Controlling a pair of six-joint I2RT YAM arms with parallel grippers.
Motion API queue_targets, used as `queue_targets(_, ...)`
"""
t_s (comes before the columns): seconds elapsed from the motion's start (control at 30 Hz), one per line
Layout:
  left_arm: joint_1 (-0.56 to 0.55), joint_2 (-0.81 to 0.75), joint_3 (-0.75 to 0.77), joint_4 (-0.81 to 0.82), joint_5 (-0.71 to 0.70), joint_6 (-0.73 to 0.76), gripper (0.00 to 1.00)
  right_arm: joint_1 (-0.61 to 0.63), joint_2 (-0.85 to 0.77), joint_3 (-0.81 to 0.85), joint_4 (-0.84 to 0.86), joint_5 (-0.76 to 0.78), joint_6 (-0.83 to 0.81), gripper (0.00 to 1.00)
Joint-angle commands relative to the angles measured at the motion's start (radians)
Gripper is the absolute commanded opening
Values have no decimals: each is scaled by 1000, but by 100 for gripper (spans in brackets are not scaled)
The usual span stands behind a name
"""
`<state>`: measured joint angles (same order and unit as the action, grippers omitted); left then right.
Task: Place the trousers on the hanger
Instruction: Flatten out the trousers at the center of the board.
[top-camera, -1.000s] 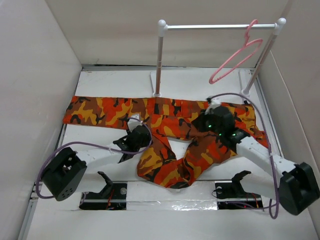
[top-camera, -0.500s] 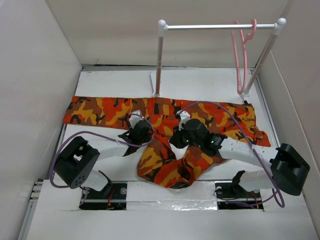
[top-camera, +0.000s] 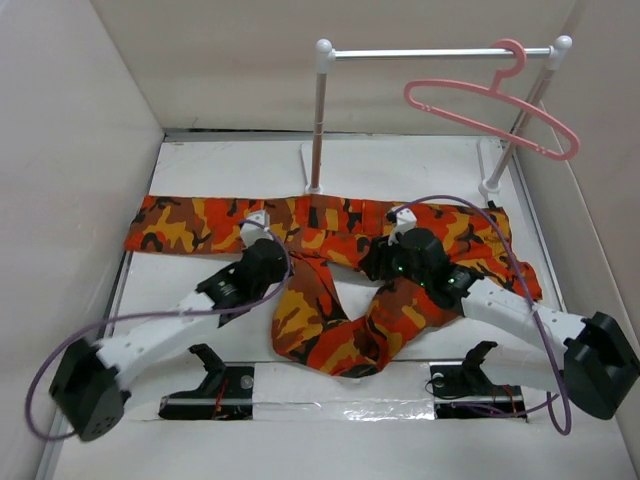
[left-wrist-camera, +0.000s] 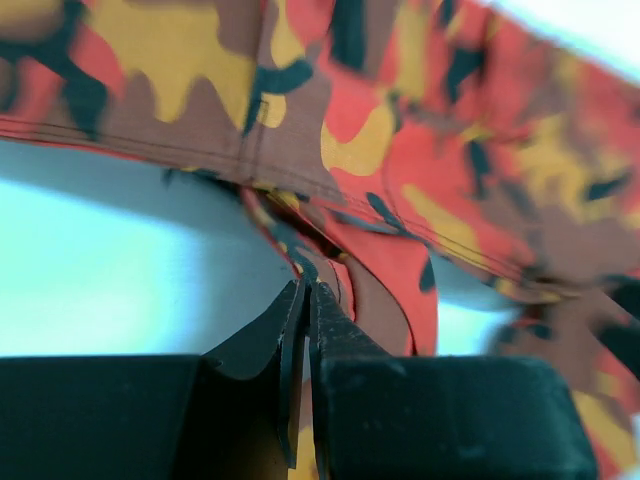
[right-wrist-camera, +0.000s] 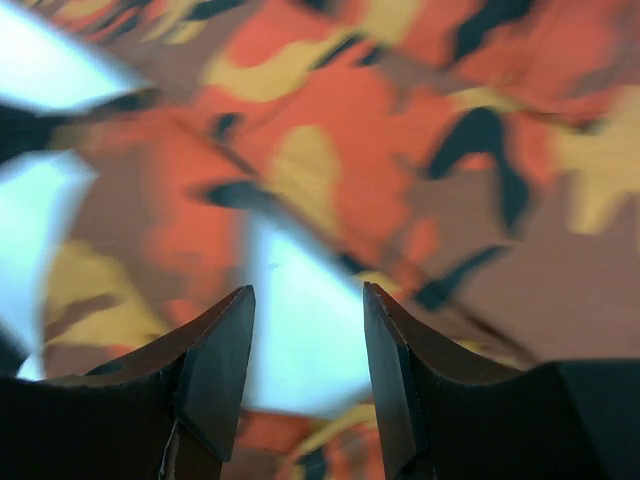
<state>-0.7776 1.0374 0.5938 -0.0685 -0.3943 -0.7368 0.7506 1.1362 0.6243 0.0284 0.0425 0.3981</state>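
Note:
The camouflage trousers (top-camera: 330, 225) lie flat across the table, one leg stretched out to the left and the other bunched toward the near edge. The pink hanger (top-camera: 498, 88) hangs by its hook on the rail at the back right, tilted sideways. My left gripper (top-camera: 258, 222) sits at the cloth's lower edge left of centre. In the left wrist view it (left-wrist-camera: 305, 287) is shut, with a folded hem of the trousers (left-wrist-camera: 420, 150) pinched at its tips. My right gripper (top-camera: 398, 218) hovers over the trousers right of centre. In the right wrist view it (right-wrist-camera: 308, 300) is open above the trousers (right-wrist-camera: 400, 120), holding nothing.
A white rail (top-camera: 440, 52) on two posts (top-camera: 319, 120) stands at the back of the table. White walls close in the left, right and back sides. Black mounts (top-camera: 205, 385) sit along the near edge by the arm bases.
The left gripper has shut on the trousers' edge. The right gripper has opened and shifted toward the near edge. The hanger has swung round on the rail.

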Motion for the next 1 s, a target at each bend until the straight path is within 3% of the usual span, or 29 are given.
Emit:
queue_targets(0.0,-5,-239,60,-267,-73,-2,0,-92,-53,-20,1,-38,-45,54)
queue_targets(0.17,-5,-555,159,-468,-220,-81,0,-155,-75,-2,-36,-127,-87,55)
queue_targets(0.3,-5,-680,288,-664,-525,-229,0,-178,-93,6,-64,-131,-96,53)
queue_targets(0.37,-5,-752,314,-675,-601,-256,0,-198,-101,3,-58,-147,-96,51)
queue_targets(0.47,-5,-786,391,-715,-713,-247,0,-207,-101,15,-71,-176,-102,50)
queue_targets(0.6,-5,-735,536,-935,-828,-326,0,-217,-118,5,-76,-167,-116,50)
queue_targets(0.7,-5,-715,577,-1068,-868,-395,0,-226,-130,-12,-91,-147,-117,44)
queue_targets(0.87,-5,-879,537,-1059,-931,-418,0,-290,-211,-72,-73,-179,-99,28)
queue_targets(0.97,-37,-944,488,-949,-917,-299,15,-301,-230,-98,-82,-175,-94,23)
